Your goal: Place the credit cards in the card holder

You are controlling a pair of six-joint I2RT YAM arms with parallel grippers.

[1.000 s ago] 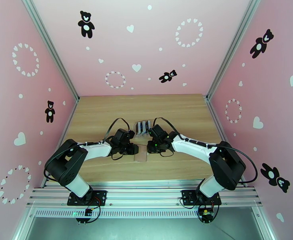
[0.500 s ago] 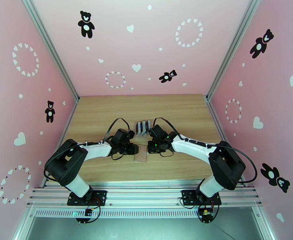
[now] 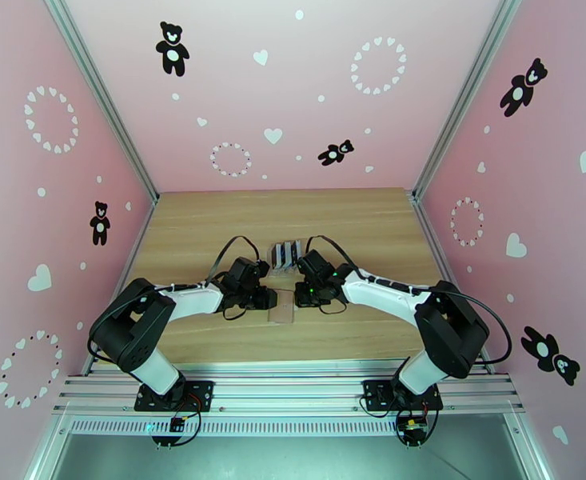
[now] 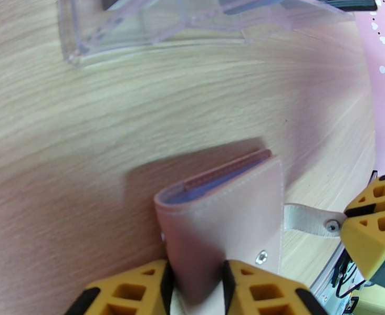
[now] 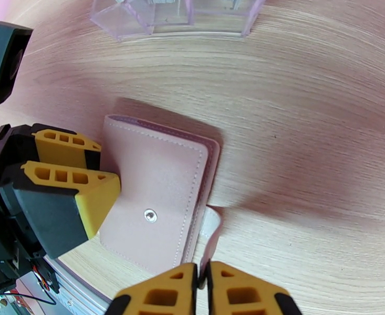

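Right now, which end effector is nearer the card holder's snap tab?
Right. The right end effector is pinched on the snap tab itself; the left end effector clamps the card holder at its opposite edge, across the cover from the tab.

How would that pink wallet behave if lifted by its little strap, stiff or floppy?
Probably floppy at the strap: it looks thin and narrow where the right jaws pinch it. The wallet itself seems soft but likely keeps its shape, since its stitched cover looks flat. It looks light and, being flat, is unlikely to roll.
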